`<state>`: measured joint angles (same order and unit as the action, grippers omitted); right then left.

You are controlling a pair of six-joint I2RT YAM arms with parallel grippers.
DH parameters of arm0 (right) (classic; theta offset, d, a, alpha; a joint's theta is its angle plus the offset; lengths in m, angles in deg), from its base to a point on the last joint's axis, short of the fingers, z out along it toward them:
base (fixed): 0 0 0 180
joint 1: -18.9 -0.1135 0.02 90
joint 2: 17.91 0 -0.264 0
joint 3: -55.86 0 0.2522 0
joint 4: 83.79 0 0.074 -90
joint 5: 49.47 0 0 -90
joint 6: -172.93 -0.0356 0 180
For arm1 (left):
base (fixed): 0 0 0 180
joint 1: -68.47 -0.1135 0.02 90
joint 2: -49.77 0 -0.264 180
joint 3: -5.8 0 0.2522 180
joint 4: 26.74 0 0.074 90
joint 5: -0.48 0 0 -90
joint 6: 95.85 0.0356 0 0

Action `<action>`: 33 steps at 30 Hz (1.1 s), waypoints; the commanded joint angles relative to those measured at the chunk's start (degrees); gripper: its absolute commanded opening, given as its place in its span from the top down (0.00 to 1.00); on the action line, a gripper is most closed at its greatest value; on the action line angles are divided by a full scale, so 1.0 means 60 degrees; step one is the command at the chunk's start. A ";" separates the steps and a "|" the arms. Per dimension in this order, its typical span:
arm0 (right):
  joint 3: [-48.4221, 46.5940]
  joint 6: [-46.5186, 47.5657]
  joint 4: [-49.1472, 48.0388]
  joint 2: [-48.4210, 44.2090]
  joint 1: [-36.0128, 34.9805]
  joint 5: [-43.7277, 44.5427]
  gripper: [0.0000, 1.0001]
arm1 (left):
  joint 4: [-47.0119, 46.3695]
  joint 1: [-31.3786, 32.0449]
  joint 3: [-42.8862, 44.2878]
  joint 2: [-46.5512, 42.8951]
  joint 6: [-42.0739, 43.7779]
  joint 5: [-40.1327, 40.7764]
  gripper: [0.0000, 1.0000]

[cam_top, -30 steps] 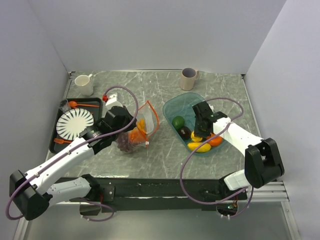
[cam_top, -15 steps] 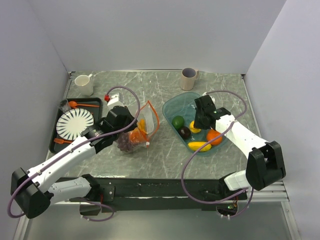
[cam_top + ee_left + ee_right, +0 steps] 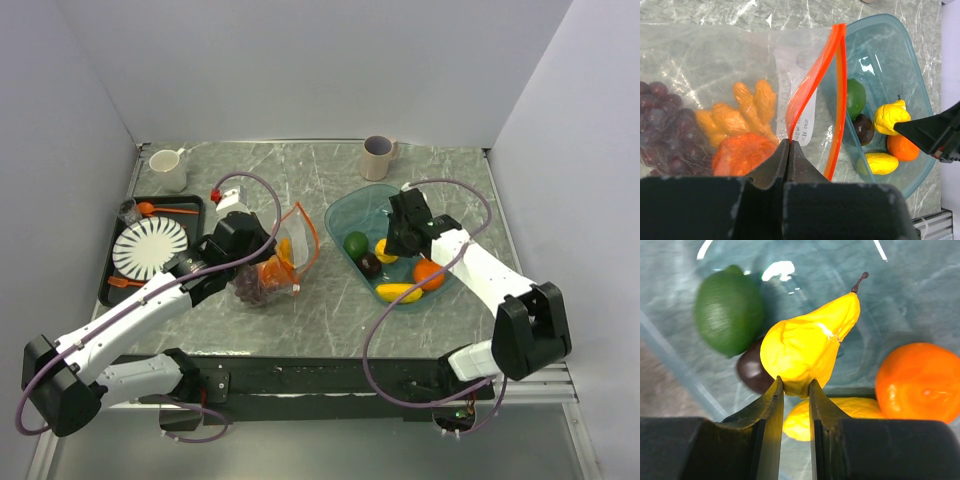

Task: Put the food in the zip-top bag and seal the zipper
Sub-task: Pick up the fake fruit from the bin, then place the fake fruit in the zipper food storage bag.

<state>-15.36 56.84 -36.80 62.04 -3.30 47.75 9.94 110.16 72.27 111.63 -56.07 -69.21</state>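
Observation:
The clear zip-top bag (image 3: 290, 250) stands at centre-left with its mouth facing the bowl. My left gripper (image 3: 789, 142) is shut on the near side of its orange-red zipper strip (image 3: 812, 80), holding the mouth open. Purple grapes (image 3: 660, 125) and orange bits (image 3: 740, 150) lie inside the bag. My right gripper (image 3: 795, 385) is shut on a yellow pear-shaped fruit (image 3: 807, 347) and holds it over the teal bowl (image 3: 362, 200). Below it in the bowl are a green fruit (image 3: 729, 317), a dark plum (image 3: 752, 371), an orange (image 3: 920, 382) and another yellow piece (image 3: 840, 415).
A black tray (image 3: 112, 290) at the left holds a white ridged plate (image 3: 150, 247), an orange spoon (image 3: 160, 209) and an orange fork (image 3: 122, 282). A white mug (image 3: 168, 168) and a beige mug (image 3: 378, 156) stand at the back.
My right gripper has closed on the yellow pear-shaped fruit and drawn it up and towards the back of the bowl. The left gripper and the bag have stayed put.

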 commanded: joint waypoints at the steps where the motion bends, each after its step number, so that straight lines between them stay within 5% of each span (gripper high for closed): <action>1: -0.0619 0.0026 -0.0148 -0.0682 0.0037 -0.1170 1.00 | -0.0421 -0.0035 0.0165 0.0192 0.0225 -0.0339 0.99; 14: -0.1351 0.0040 -0.0341 -0.1912 -0.0929 -0.3796 1.00 | -0.0538 -0.0035 0.0385 0.0572 0.0459 -0.0734 0.99; 33: -0.2875 0.1315 -0.0339 0.0020 -0.2848 -0.5525 1.00 | -0.0333 -0.0035 0.0693 0.0295 0.0591 -0.0954 0.99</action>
<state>-31.09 62.48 -37.02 60.27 -19.73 16.98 8.80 110.12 73.93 115.13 -53.99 -74.15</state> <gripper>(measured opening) 0.274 0.013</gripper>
